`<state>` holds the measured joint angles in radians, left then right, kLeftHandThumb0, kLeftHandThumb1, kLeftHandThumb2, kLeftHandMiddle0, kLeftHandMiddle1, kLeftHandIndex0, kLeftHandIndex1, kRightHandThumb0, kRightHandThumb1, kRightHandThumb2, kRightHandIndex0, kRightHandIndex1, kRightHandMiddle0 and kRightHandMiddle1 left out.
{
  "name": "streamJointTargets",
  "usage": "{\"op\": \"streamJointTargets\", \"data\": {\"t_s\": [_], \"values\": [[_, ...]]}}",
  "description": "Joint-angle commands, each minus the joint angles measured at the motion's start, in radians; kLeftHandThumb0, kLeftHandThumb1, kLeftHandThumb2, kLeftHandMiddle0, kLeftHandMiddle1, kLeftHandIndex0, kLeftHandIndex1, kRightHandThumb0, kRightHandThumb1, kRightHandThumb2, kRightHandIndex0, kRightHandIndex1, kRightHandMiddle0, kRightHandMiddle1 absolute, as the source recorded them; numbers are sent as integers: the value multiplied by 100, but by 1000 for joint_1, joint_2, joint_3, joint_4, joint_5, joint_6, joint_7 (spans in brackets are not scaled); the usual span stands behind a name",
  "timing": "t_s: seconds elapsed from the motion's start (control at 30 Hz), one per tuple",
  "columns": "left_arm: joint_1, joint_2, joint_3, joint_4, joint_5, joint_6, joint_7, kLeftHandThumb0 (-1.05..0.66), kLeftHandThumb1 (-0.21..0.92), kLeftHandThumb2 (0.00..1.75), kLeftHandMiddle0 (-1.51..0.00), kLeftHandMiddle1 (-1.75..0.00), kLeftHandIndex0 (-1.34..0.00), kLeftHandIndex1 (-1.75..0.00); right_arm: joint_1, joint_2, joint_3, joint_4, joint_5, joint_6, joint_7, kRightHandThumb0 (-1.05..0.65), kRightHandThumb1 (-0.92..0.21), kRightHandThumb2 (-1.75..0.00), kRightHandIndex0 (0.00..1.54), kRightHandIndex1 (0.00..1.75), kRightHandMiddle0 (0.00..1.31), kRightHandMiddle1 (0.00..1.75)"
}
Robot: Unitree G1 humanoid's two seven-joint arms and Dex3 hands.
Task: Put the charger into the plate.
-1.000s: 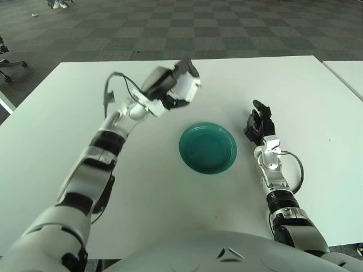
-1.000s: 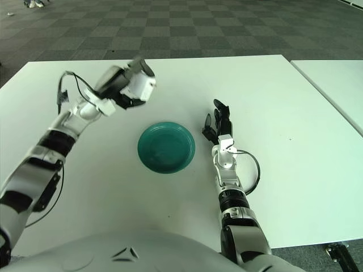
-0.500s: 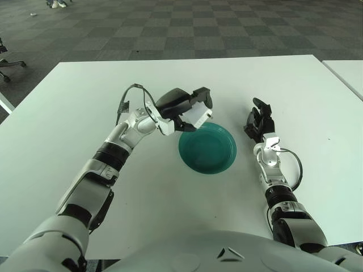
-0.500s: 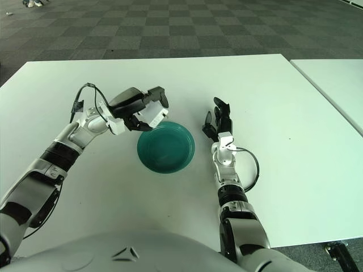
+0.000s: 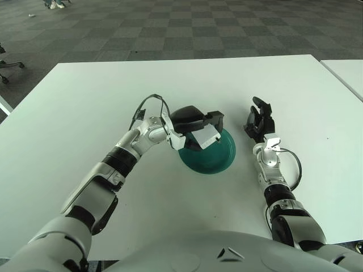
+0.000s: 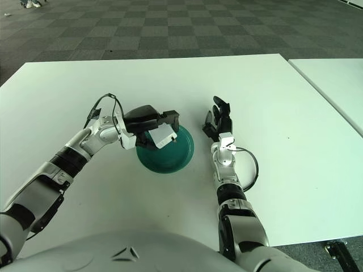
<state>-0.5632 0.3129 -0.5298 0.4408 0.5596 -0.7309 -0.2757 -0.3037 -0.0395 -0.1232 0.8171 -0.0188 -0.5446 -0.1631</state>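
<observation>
— One change noted: the left hand has come down from above the surface, fingers clasped on the white charger, now directly over the green plate.
— Meaning?
— Release likely remains. Right hand idle beside the plate's right.

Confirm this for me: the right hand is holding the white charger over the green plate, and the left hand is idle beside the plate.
Wrong on the hands: you have them swapped. The left eye view shows the left hand holding the white charger over the green plate, while the right hand is idle to the right of the plate.
</observation>
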Motion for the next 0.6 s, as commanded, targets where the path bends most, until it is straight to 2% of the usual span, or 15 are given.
{"op": "streamJointTargets", "data": {"t_s": [0.0, 0.43, 0.57], "values": [[1, 3, -27, 22, 16, -24, -22, -47, 31, 132, -107, -175, -61, -175, 144, 62, -9, 200, 27, 75, 20, -67, -92, -81, 29, 2, 0, 75], [-16, -16, -67, 47, 30, -1, -70, -47, 31, 131, -105, -175, -61, -175, 146, 61, 8, 229, -3, 4, 21, -71, -92, -83, 29, 2, 0, 76], [-10, -26, -71, 61, 36, 10, -61, -45, 41, 119, -96, -175, -54, -175, 148, 61, 9, 226, -3, 0, 21, -72, -92, -84, 30, 2, 0, 77]]}}
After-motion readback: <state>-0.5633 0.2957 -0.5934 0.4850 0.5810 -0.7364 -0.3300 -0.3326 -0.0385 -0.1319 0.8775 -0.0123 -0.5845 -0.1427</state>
